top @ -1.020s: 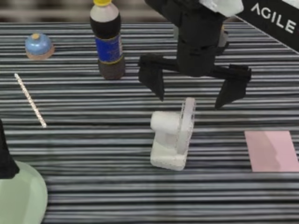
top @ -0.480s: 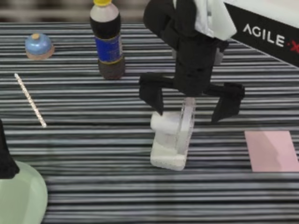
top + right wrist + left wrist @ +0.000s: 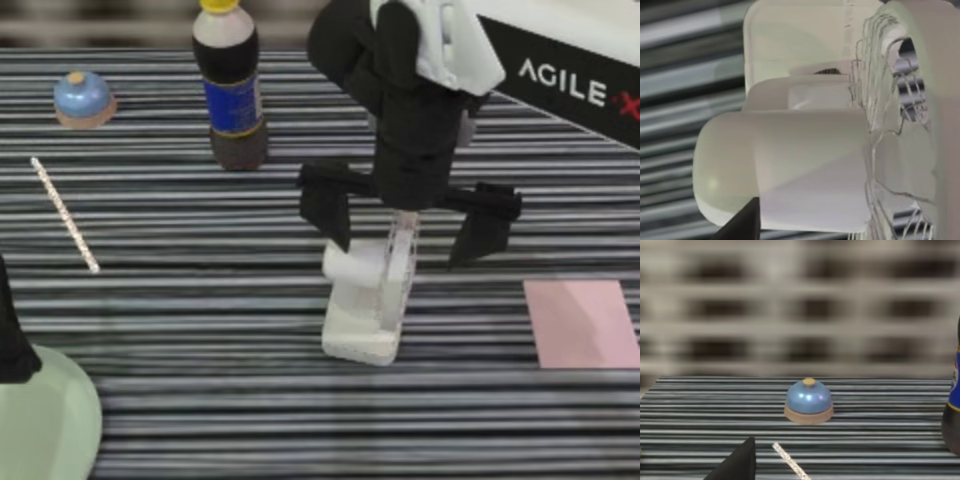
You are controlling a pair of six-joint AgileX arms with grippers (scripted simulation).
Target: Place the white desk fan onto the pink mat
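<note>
Counter: striped counter [image 3: 200, 330] carried a cola bottle [image 3: 230, 90], a blue bell [image 3: 84, 98] and a thin rod [image 3: 64, 214].
Fan: the white desk fan [image 3: 365, 300] stood upright near the counter's middle, grille toward the right.
Mat: the pink mat [image 3: 582, 322] lay flat, well apart to the right.
Right jaws: your right gripper [image 3: 410, 225] hovered over the fan top, jaws spread wide, holding nothing.
Left arm: parked at the lower left edge.
Risk: closing off-centre, you could crush the thin grille or tip the fan sideways.
</note>
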